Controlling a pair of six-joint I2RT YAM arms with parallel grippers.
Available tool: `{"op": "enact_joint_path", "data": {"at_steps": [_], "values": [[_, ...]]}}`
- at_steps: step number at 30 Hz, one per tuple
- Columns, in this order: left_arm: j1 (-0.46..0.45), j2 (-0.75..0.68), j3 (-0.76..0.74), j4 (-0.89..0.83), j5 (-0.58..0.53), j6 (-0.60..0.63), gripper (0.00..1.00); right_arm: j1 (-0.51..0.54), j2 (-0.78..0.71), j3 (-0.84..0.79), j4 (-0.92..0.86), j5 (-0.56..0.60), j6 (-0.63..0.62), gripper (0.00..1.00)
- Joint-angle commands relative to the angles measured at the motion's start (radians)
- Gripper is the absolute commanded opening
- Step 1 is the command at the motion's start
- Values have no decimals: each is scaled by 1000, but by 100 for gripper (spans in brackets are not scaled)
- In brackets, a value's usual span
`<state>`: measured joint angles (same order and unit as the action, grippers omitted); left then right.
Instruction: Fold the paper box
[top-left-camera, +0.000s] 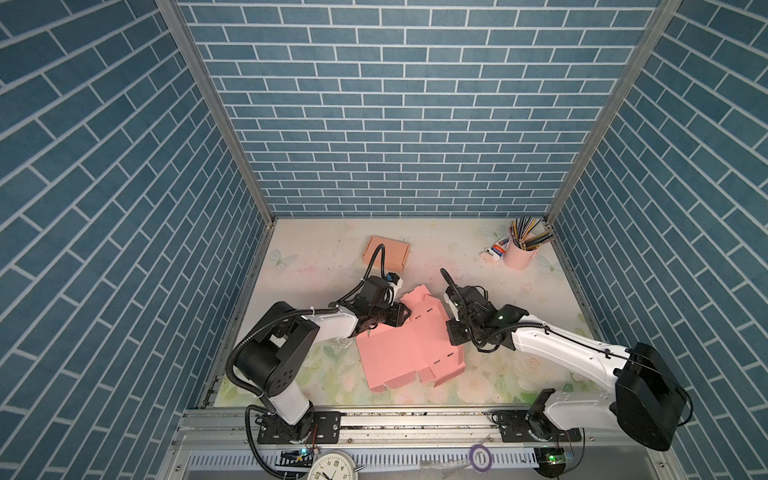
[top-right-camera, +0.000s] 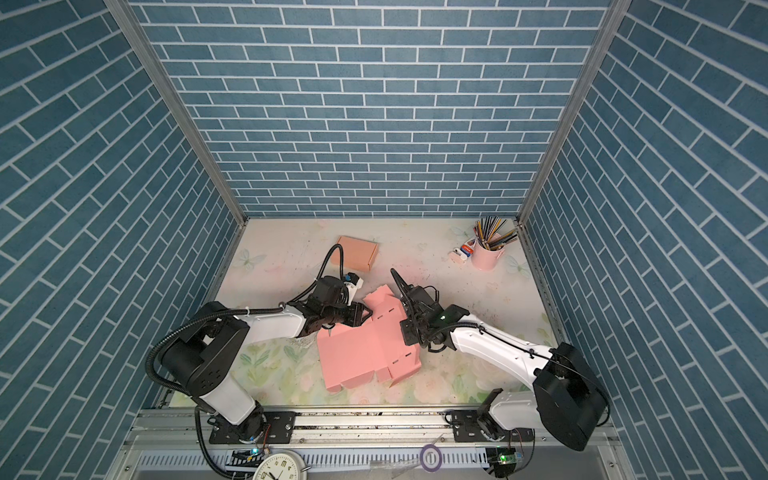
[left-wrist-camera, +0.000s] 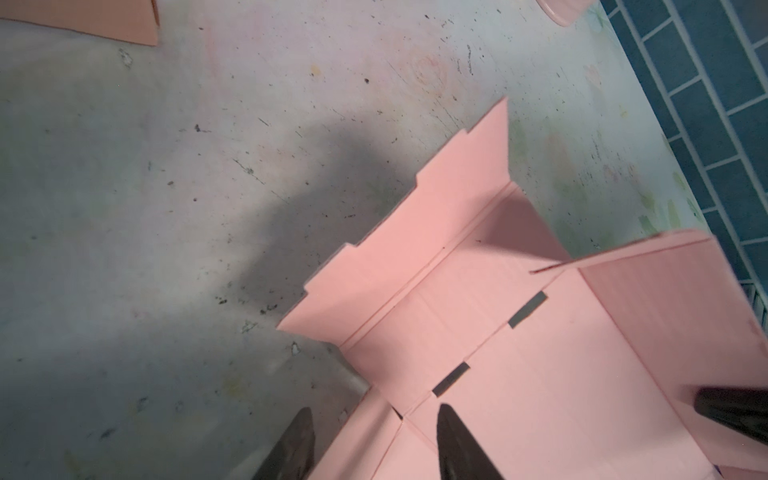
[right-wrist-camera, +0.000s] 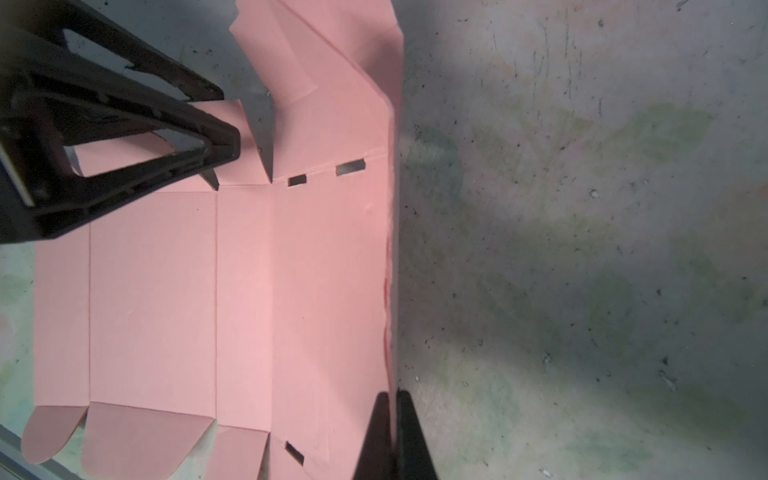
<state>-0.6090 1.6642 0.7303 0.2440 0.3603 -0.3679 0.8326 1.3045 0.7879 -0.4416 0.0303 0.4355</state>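
Logged left pincer (left-wrist-camera: 374, 411) part-spread astride a corner flap of the flat pink scored paper box blank (top-left-camera: 399, 353), lower centre on the floral tabletop (top-left-camera: 519, 291); nothing clamped. Logged right pincer (right-wrist-camera: 392, 395) closed tight on the blank's raised right edge. Risk: could tear or slip that edge if pulled with the left side unsecured. Noted closed peach cardboard box (top-left-camera: 386, 251) upper left, contents hidden; pink cup (top-left-camera: 515, 259) upper right holding coloured pencils (top-left-camera: 530, 235).

Pink paper box (top-left-camera: 399, 353) — blue-brick walls (top-left-camera: 399, 124)
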Motion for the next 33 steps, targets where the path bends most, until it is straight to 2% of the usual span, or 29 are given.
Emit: {"op": "enact_joint_path", "data": {"at_steps": [1,12,20,33], "values": [[-8,-32,-1,-13,12,12,47,6,-16,6,-13,17,-27,0],[-67,-91,-41,-15,14,-3,41,5,14,30,-39,43,-30,0],[-115,-82,-60,14,19,-29,39,6,11,46,-55,61,-27,0],[-126,-104,-78,40,20,-47,39,7,5,67,-110,116,-41,0]]}}
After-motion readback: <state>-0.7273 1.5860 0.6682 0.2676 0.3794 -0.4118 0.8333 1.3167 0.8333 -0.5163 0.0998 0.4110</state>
